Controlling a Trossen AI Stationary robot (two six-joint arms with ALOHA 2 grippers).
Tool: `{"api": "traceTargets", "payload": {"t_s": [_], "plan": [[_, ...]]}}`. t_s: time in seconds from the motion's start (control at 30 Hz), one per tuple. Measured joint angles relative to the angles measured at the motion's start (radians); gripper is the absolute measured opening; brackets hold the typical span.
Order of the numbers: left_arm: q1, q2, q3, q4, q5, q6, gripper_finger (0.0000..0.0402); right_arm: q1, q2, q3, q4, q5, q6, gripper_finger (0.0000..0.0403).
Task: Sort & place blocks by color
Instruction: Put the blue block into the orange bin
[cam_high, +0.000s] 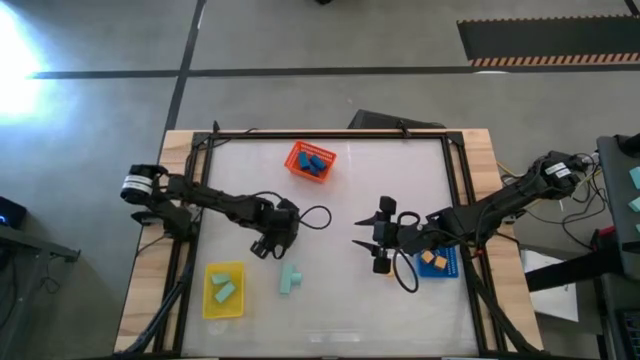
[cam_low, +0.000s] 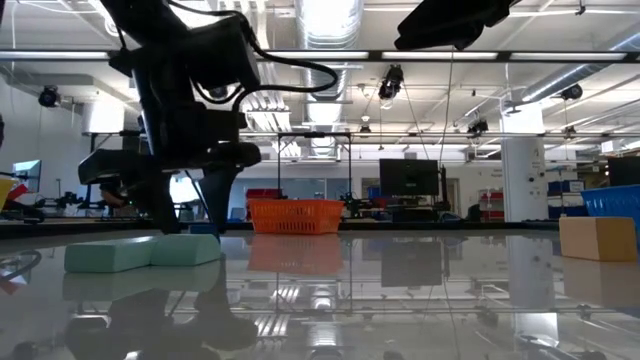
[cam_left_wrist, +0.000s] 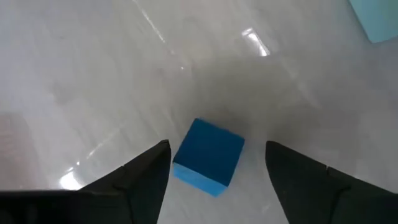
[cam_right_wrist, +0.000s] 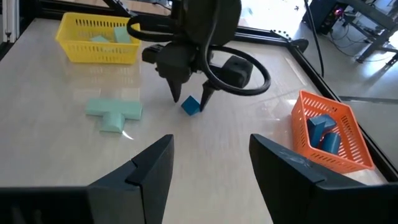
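Blue against the pale counter, a small cube is framed between the spread jaws of the left gripper, which is poised just above it near the middle of the counter; the jaws are seen wide apart and not yet touching the block. In the right wrist view the same cube is shown tilted on the surface beneath the left gripper, so a closing grasp is judged likely to catch it on a corner and let it twist or skid away on the glossy top. Two mint green blocks are left lying together near the front of the counter, just beside the yellow tray, where more green pieces are already held. Blue blocks are seen in the orange tray at the back, and orange blocks in the blue tray at the right, so a colour slip is judged possible if the cube is carried to the tray of its own colour rather than to the one where its fellows lie. The right gripper is held over the counter close to the blue tray, its jaws open and empty. A loop of cable is draped beside the left wrist, and it is judged that a wide swing toward the orange tray could drag it across the counter. A clash of the two arms near the middle is also not ruled out.
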Motion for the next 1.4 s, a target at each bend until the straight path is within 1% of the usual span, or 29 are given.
{"api": "traceTargets", "payload": {"t_s": [0.13,0.2,0.4,0.5,0.7,0.83,0.93,1.07,1.2,1.3,1.4], "plan": [[0.015,0.005,0.000,0.001,0.034,0.020,0.0228,0.000,0.000,-0.001,0.001,0.000,0.000,0.0201],[0.015,0.005,0.000,0.000,0.033,0.027,0.0214,0.000,0.000,-0.002,0.001,0.000,0.000,0.0201],[0.016,0.005,0.000,0.005,0.029,0.020,0.0149,0.000,0.000,-0.002,0.001,0.000,0.005,0.0201],[0.021,0.005,0.000,0.018,0.015,-0.022,0.0120,0.000,0.000,-0.002,0.001,0.000,0.008,0.0201],[0.022,-0.002,0.023,-0.011,-0.024,-0.128,0.0119,0.000,0.000,-0.002,-0.009,0.000,0.015,0.0201],[0.041,-0.043,0.116,0.006,-0.056,-0.158,0.0125,0.000,0.000,-0.002,-0.037,0.000,0.027,0.0201],[0.105,-0.044,0.198,-0.002,-0.062,-0.183,0.0130,0.000,0.000,-0.002,-0.044,0.000,0.027,0.0201],[0.230,-0.036,0.290,0.018,-0.073,-0.239,0.0132,0.000,0.000,-0.002,-0.045,0.000,0.032,0.0201],[0.368,-0.022,0.301,0.111,-0.147,-0.348,0.0134,0.000,0.000,-0.002,-0.049,0.000,0.037,0.0201],[0.460,-0.014,0.303,0.159,-0.148,-0.440,0.0134,0.000,0.000,-0.002,-0.054,0.000,0.045,0.0201],[0.521,0.008,0.302,0.168,-0.141,-0.531,0.0135,0.000,0.000,-0.002,-0.055,0.000,0.045,0.0201]]}}
